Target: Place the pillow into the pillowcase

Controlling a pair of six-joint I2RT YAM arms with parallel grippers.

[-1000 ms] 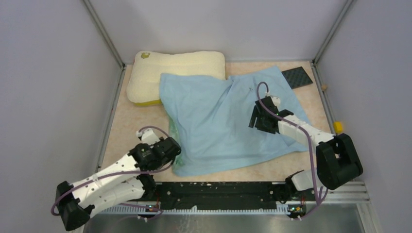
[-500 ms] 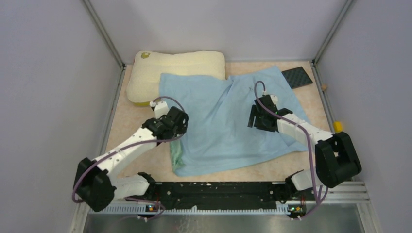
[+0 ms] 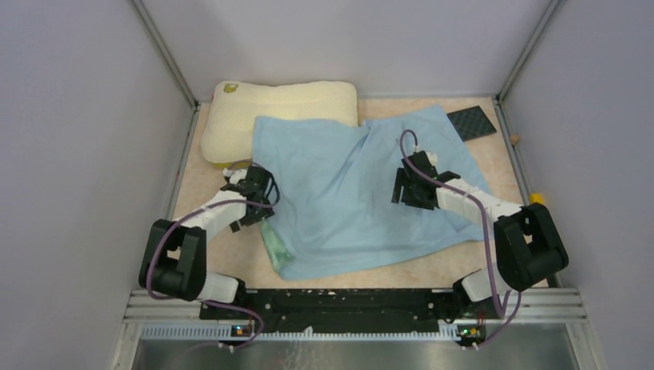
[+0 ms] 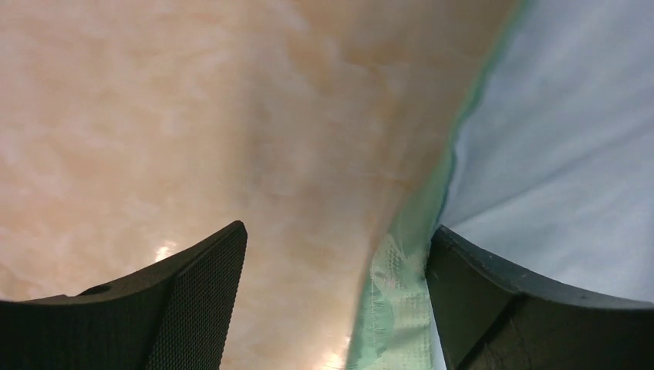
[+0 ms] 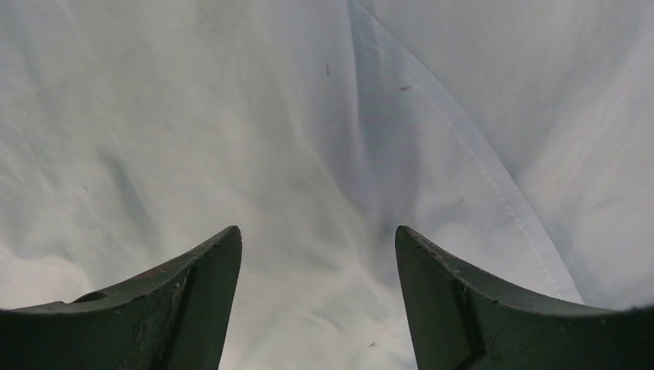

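Top view, layout: the pillow (image 3: 285, 104) lies at the table's (image 3: 204, 193) far left; the pillowcase (image 3: 347, 200) is spread flat, its far corner overlapping the pillow.
Top view, step: finding the case's opening; the pillow is not yet inside.
Left wrist: the left gripper (image 4: 335, 239) is spread wide and holds nothing, straddling the case's green-lined edge (image 4: 397, 285).
Right wrist: the right gripper (image 5: 316, 235) is released, over blue fabric mid-case.
Next move: probably pinching a single layer at that edge to lift it.

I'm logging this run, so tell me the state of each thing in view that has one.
Pillow: bare, lying flat, near corner under the pillowcase.
Pillowcase: spread flat, wrinkled, green lining showing at its left edge.
Left claw: open, astride the pillowcase's left edge.
Right claw: open, over the pillowcase, holding nothing.
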